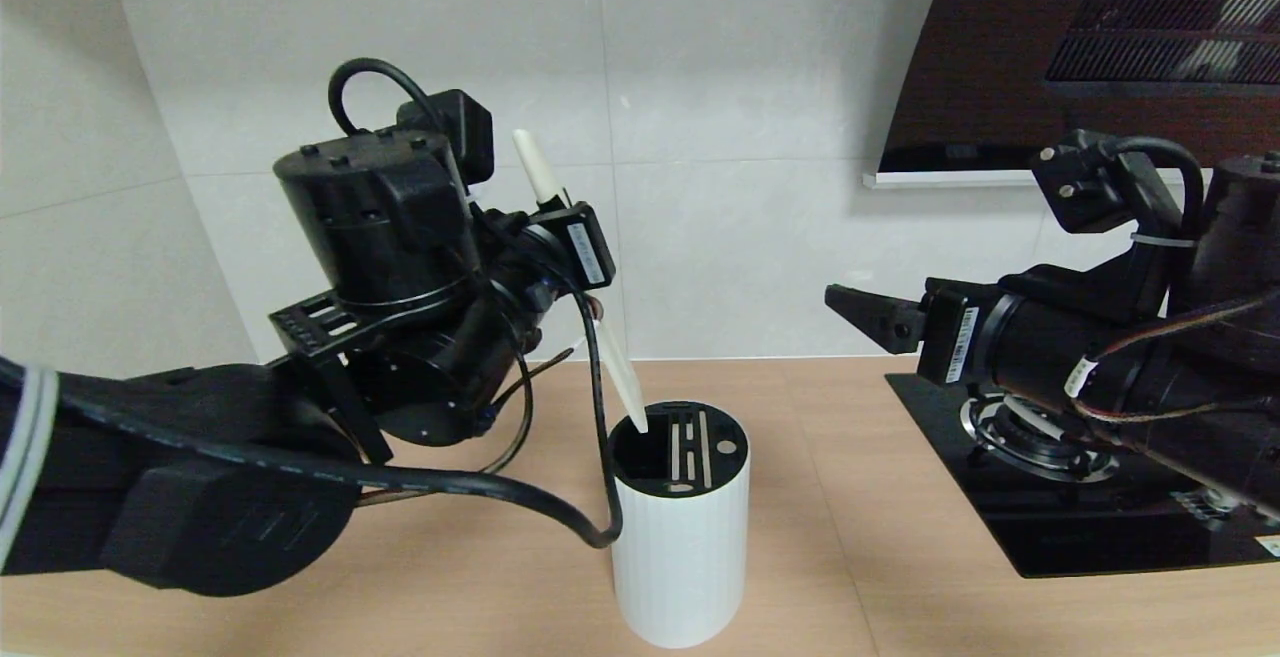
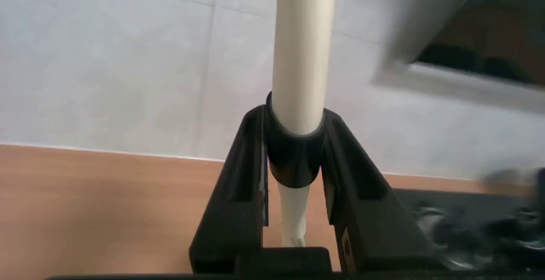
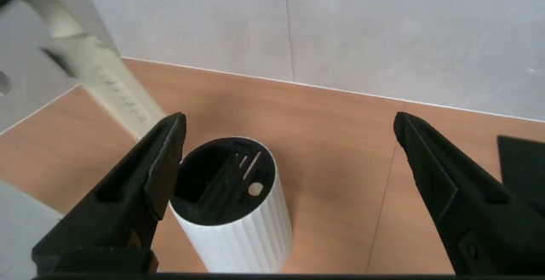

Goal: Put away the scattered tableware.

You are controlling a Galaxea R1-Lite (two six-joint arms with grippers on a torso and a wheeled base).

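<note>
Here we see the left gripper (image 2: 294, 154) clamped on 1 cream utensil (image 1: 531, 165), its lower tip in the white holder's (image 1: 680, 547) large opening. The right gripper (image 3: 289, 127) hangs near, jaws wide.

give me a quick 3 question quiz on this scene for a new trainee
1. True or false: the right hand is shut on a spoon.
2. The left hand grips a cream utensil. Where is the utensil's lower tip?
A. at the large opening in the top of the white holder
B. lying on the stove
C. flat on the counter
3. Fill in: the white holder stands ____ on the wooden counter.

Key: 1 false, it is open and empty; 2 A; 3 upright.
</note>
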